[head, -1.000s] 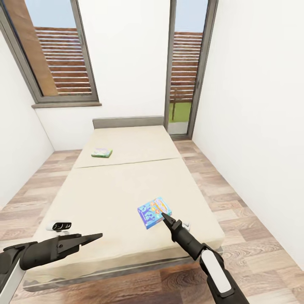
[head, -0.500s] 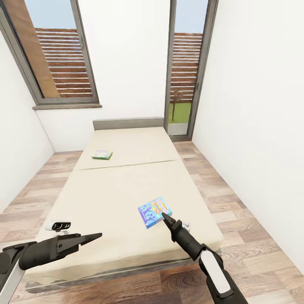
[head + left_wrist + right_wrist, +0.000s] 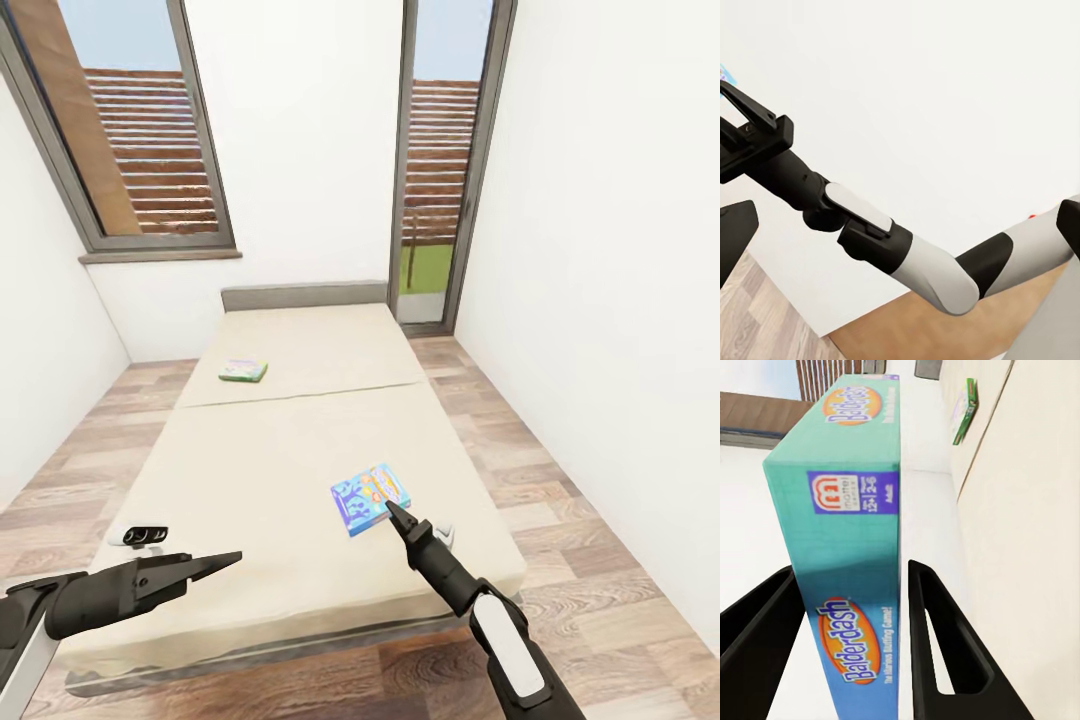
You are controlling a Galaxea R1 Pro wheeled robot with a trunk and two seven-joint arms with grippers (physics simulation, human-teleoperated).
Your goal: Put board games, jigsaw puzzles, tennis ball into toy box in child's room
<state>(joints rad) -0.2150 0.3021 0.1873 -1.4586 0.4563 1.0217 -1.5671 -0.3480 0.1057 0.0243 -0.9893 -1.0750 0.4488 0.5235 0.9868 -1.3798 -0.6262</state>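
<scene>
Right wrist view — the spread right gripper (image 3: 851, 637) straddles the Balderdash box (image 3: 855, 532) edge lengthwise, fingers gripping it above the bed.

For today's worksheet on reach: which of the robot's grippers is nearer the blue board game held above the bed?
Right. The right gripper is at the blue board game, jaws straddling its edge; the left gripper hangs apart over the bed's near left.

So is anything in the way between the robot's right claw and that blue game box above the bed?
No. The right claw is already at the blue game box, one finger on each side of its edge, with only bare bed around.
</scene>
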